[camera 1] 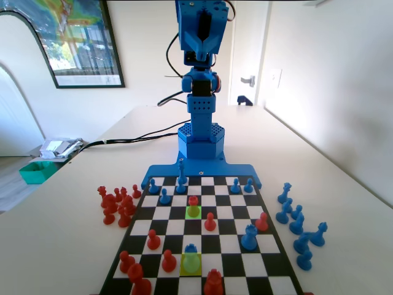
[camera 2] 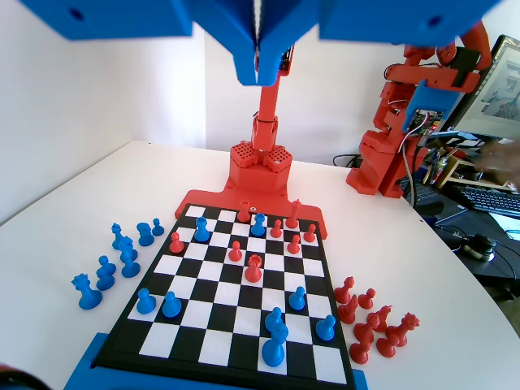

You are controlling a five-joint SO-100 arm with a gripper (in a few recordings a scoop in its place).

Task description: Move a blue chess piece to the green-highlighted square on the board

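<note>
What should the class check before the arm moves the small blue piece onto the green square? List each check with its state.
1. Gripper open for a grab: not ok; jaws shut, empty.
2. Gripper over the blue piece: not ok; raised high at the board's far end.
3. Blue piece upright: ok.
4. Which tinted square is the green one: cannot tell; the near square is under the blue piece.
5. Far tinted square free: not ok; a red piece stands on it.
</note>
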